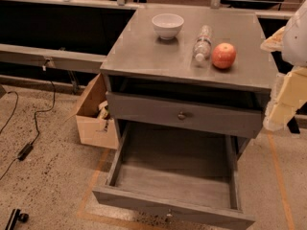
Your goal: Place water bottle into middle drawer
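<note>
The wide grey wooden middle drawer (175, 176) is standing pulled open, below and left of the jaws, ready to receive. The cream-coloured gripper (280, 104) is hanging beside the cabinet's right edge; its jaws are spread. The small clear plastic water bottle (203, 43) is lying on the cabinet top, left of and beyond them, not yet picked up.

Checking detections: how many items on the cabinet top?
3: bowl at the back, bottle lying right of it, apple beside the bottle. Gripper hangs right of the cabinet.

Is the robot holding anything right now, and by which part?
Nothing. The gripper is to the right of the cabinet, apart from the water bottle, which lies on its top beside the apple.
</note>
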